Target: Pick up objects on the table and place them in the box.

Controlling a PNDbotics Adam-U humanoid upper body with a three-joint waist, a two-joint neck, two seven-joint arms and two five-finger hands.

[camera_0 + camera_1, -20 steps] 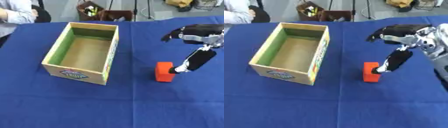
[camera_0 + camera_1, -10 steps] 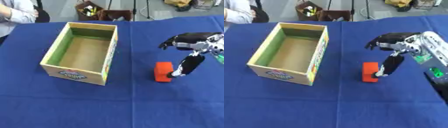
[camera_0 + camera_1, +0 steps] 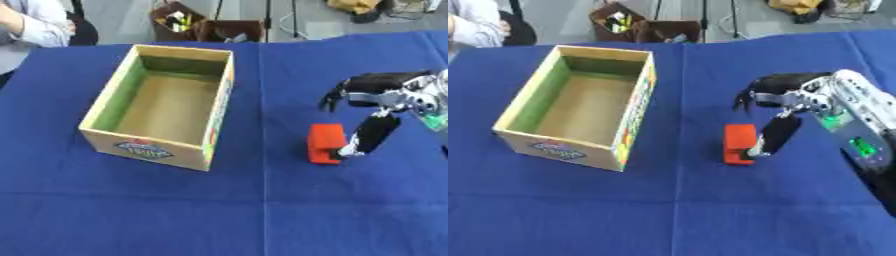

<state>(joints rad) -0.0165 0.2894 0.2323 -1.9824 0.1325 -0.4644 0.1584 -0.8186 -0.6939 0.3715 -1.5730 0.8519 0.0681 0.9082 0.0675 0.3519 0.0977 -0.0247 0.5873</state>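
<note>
An orange-red block (image 3: 325, 143) stands on the blue table (image 3: 262, 210), right of an open cardboard box (image 3: 144, 148) whose inside shows nothing. My right hand (image 3: 386, 88) reaches in from the right, over and beside the block. Its thumb (image 3: 371, 136) points down-left and its tip touches the block's right side. The fingers (image 3: 750, 97) curve down above the block's far end, apart from it, so the hand is open around the block. My left hand shows in neither view.
The box has green inner walls and a printed label on its near side. Beyond the table's far edge stand a brown bin (image 3: 179, 22) with items and floor clutter. A person's sleeve (image 3: 35, 30) shows at the top left, off the table.
My right hand has come down toward the block, its fingers sinking closer over the far end. The block and the box have stayed in place.
</note>
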